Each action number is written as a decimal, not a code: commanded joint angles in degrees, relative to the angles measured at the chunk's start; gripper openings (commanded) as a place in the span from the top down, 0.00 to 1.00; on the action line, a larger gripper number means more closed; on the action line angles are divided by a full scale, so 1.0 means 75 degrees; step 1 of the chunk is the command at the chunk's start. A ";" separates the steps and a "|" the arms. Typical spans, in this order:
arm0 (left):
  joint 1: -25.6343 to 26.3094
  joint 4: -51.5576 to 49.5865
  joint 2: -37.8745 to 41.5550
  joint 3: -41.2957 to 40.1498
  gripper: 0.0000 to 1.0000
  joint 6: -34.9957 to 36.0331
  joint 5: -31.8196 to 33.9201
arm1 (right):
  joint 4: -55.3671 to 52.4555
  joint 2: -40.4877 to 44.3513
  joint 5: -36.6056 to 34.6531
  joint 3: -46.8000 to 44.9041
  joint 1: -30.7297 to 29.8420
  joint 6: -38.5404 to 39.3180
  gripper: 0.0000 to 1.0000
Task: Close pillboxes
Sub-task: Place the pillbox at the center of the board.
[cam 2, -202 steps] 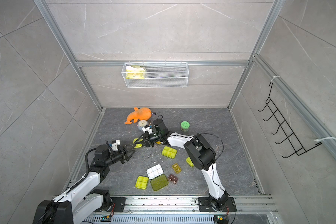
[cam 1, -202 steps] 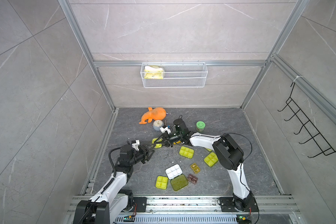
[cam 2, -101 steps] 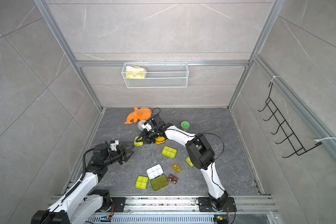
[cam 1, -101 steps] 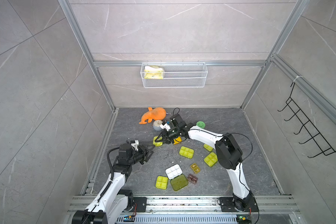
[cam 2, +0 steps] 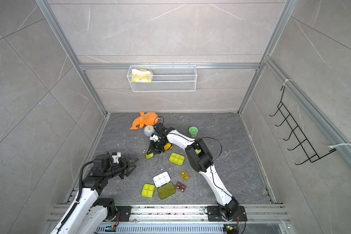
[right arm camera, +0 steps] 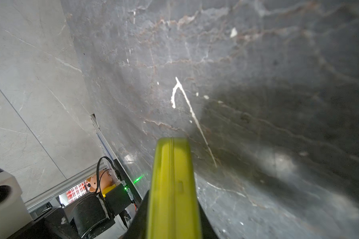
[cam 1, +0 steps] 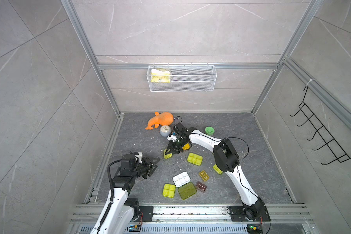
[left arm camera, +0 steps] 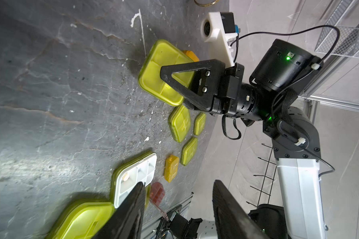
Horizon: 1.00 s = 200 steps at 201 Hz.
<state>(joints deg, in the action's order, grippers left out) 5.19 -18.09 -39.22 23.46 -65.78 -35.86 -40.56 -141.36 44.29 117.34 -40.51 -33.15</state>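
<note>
Pale grey tiled walls [cam 1: 180, 30] enclose a dark veined stone floor [cam 1: 261, 172].

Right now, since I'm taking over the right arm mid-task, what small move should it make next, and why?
Probably lower the yellow-green pillbox flat onto the floor and release. The right tool pinches it edge-on and tilted, and its lid looks shut against the tray, while the white six-cell pillbox lies open, waiting.

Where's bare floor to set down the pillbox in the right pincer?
Bare floor: right of the green-lidded jar toward the right wall, and between the left pincer and the small clock. Crowded: front centre, around the open white pillbox and the closed yellow-green ones.
</note>
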 commanded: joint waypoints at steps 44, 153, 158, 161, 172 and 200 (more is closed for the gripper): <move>-0.0040 -0.0717 0.0486 0.0058 0.46 0.0077 0.0105 | -0.0717 -0.0176 -0.0134 0.0324 0.0013 0.0526 0.69; -0.0037 -0.0788 0.0939 -0.0218 0.45 -0.0242 0.0162 | -0.1585 0.0322 -0.0860 -0.0135 0.0047 0.1190 0.43; -0.0036 -0.0776 0.0941 -0.0222 0.45 -0.0249 0.0164 | -0.1588 0.0361 -0.0886 -0.0178 0.0046 0.1215 0.42; -0.0039 -0.0776 0.0949 -0.0234 0.45 -0.0252 0.0161 | -0.1578 0.0372 -0.0900 -0.0206 0.0055 0.1215 0.41; -0.0036 -0.0776 0.0946 -0.0256 0.45 -0.0254 0.0162 | -0.1588 0.0453 -0.0954 -0.0294 0.0067 0.1235 0.38; -0.0039 -0.0753 0.0865 -0.0257 0.44 -0.0258 0.0164 | -0.1553 0.0655 -0.1062 -0.0531 0.0098 0.1296 0.33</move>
<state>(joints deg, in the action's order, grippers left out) 5.19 -24.10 -32.49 21.56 -67.35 -34.59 -50.17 -139.35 38.92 115.35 -40.25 -24.95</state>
